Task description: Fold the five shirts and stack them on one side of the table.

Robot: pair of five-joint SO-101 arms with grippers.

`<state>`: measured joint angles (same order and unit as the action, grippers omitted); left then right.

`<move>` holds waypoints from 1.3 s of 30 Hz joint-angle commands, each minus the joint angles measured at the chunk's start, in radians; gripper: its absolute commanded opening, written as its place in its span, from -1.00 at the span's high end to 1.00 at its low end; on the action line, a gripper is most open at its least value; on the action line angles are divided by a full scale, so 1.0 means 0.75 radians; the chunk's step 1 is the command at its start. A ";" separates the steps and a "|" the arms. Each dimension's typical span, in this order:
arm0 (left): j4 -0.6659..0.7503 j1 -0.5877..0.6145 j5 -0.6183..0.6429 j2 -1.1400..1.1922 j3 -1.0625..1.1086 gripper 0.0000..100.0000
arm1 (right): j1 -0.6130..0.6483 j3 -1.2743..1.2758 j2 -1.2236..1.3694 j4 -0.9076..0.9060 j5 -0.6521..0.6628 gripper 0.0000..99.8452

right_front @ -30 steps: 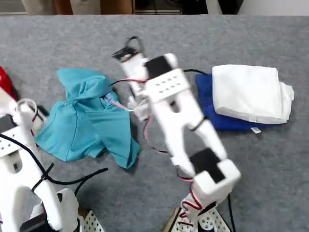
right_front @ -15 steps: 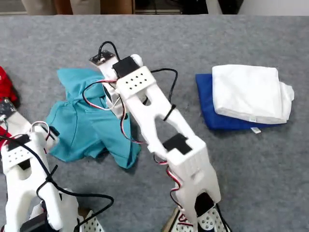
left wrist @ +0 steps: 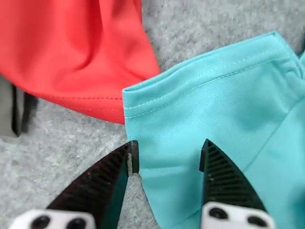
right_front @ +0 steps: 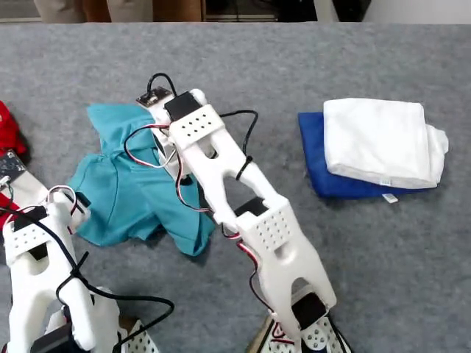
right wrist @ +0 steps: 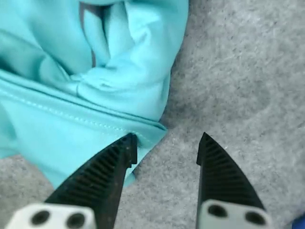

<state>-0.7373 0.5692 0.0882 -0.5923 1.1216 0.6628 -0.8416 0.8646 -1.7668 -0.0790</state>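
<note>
A crumpled teal shirt (right_front: 129,184) lies left of centre on the grey table. My left gripper (left wrist: 167,157) is open, its fingers straddling a hemmed corner of the teal shirt (left wrist: 214,105), with a red shirt (left wrist: 71,47) just beyond. My right gripper (right wrist: 167,143) is open too, one finger touching the teal shirt's (right wrist: 95,71) folded hem and the other over bare table. In the high view the right arm (right_front: 221,176) stretches to the shirt's far right edge. The left arm (right_front: 33,250) stands at its near left corner.
A folded white shirt (right_front: 379,140) rests on a folded blue shirt (right_front: 324,162) at the right side. The red shirt (right_front: 7,129) pokes in at the left edge. Cables loop around both arms. Open grey table (right_front: 383,257) lies front right.
The right arm has swung left from the table's middle to the teal shirt's far right edge. The left arm has shifted toward the shirt's near left corner.
</note>
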 commanded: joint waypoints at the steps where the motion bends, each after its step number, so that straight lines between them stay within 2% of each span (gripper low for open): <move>1: 0.031 0.006 -0.002 -0.030 0.000 0.57 | 0.021 -0.069 0.005 -0.020 -0.014 0.58; 20: 0.059 0.006 -0.002 -0.030 0.018 0.57 | 0.024 -0.071 0.159 0.020 -0.006 0.58; 29: 0.059 0.006 -0.002 -0.030 0.018 0.57 | 0.105 -0.062 0.163 0.057 -0.002 0.59; 35: 0.059 0.006 -0.002 -0.030 0.018 0.57 | 0.103 -0.071 0.218 0.084 0.000 0.86; 39: 0.059 0.006 -0.002 -0.030 0.018 0.57 | 0.103 -0.073 0.283 0.084 -0.002 0.84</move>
<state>-0.7035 0.5692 0.0882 -0.5923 1.1354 0.7104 -0.8876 1.0441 -1.7315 -0.0790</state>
